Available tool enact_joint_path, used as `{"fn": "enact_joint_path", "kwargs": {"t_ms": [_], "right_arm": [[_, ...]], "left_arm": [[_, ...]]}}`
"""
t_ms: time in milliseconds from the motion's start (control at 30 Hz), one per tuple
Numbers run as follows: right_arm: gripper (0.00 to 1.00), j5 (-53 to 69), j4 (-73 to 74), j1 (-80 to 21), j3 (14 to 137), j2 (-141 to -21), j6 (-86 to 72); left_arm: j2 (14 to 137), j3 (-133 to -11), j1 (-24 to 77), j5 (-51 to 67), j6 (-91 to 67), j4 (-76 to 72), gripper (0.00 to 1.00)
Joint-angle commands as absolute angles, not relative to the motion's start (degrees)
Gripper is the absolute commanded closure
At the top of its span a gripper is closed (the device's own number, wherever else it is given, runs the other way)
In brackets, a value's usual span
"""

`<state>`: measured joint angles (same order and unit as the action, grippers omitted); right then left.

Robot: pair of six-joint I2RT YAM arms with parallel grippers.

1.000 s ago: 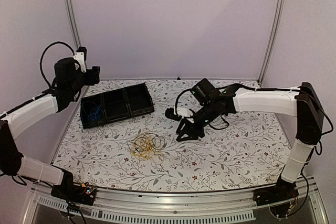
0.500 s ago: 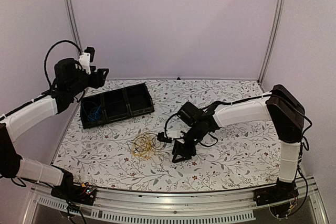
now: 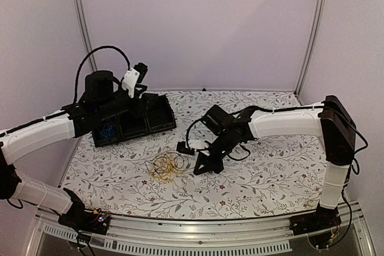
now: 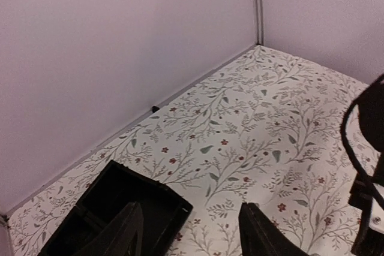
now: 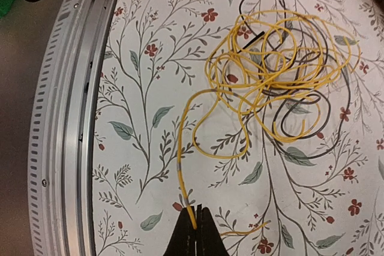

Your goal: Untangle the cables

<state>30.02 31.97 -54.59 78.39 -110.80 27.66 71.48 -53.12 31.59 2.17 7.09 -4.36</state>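
A tangle of yellow cable [image 3: 167, 166] and dark cable [image 3: 180, 160] lies on the flowered table, front centre. In the right wrist view the yellow loops [image 5: 282, 52] are mixed with the dark cable [image 5: 307, 111]. One yellow strand runs down to my right gripper [image 5: 197, 225], which is shut on it just above the table. In the top view that gripper [image 3: 196, 169] sits at the tangle's right edge. A blue cable [image 3: 107, 129] lies in the tray's left compartment. My left gripper [image 3: 144, 95] is open and empty above the tray; its fingers [image 4: 131, 232] show in the left wrist view.
A black tray with three compartments [image 3: 157, 125] stands at the back left; its corner shows in the left wrist view [image 4: 174, 205]. The metal front rail [image 5: 66, 118] runs along the near table edge. Purple walls enclose the table on three sides.
My left arm has swung right, from beyond the tray's left end to above the tray. My right gripper has dropped forward and left to the tangle's right edge.
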Motion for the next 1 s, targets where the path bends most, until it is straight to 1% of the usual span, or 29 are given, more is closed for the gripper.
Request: {"fn": "enact_joint_path", "kwargs": {"t_ms": [0,67,133,167,233,300,433,533,633,667,700,767,800,833,867,967], "right_arm": [[1.00,29.8,38.3,-54.8,85.3,-101.0,30.0],[1.00,31.1,42.7,-54.9,88.2,-99.8,32.0],[1.00,31.7,45.9,-54.8,90.6,-98.9,34.7],[1.00,31.3,46.9,-54.8,91.4,-98.5,35.6],[1.00,30.6,48.5,-54.8,92.9,-97.7,36.4],[1.00,30.3,49.9,-54.8,94.1,-97.2,37.0],[1.00,29.5,51.9,-54.8,97.0,-96.8,37.3],[1.00,29.4,52.9,-54.8,98.9,-96.5,37.3],[1.00,29.1,53.5,-54.9,100.6,-95.8,37.5],[1.00,28.8,53.6,-54.9,101.2,-95.4,37.7],[1.00,28.4,53.6,-54.8,102.0,-95.1,38.0],[1.00,27.1,53.1,-54.6,103.8,-94.4,38.8],[1.00,26.6,52.6,-53.8,105.0,-93.8,39.2],[1.00,26.4,52.3,-52.9,106.5,-93.5,39.3],[1.00,26.5,52.2,-51.8,108.8,-93.3,39.2],[1.00,30.6,51.2,-45.2,117.5,-92.5,38.0]], "left_arm": [[67.8,-49.1,46.6,-5.6,7.4,-0.8,0.43],[63.9,-43.7,51.8,-4.0,5.7,-4.9,0.32],[59.7,-37.2,55.5,-0.6,4.7,-10.4,0.23],[57.8,-33.9,57.3,-0.5,4.2,-13.5,0.22],[55.4,-28.3,60.1,-0.4,3.4,-19.4,0.23],[54.9,-24.1,61.5,-1.4,2.9,-24.2,0.23],[59.1,-20.3,61.9,-3.4,3.4,-33.6,0.22],[65.6,-21.5,61.9,-8.4,4.0,-37.1,0.22],[74.5,-25.1,61.5,-16.2,5.0,-37.7,0.27],[77.2,-26.0,61.0,-18.4,4.4,-38.5,0.31],[79.7,-26.7,60.5,-17.5,4.0,-39.5,0.36],[83.9,-27.7,59.4,-14.1,3.3,-41.9,0.49],[85.9,-28.3,59.0,-12.9,3.3,-42.9,0.57],[87.6,-29.6,58.8,-12.6,3.7,-42.5,0.67],[89.0,-31.9,58.6,-12.5,4.1,-40.3,0.71],[90.9,-34.3,57.9,-10.4,4.7,-36.9,0.77]]}}
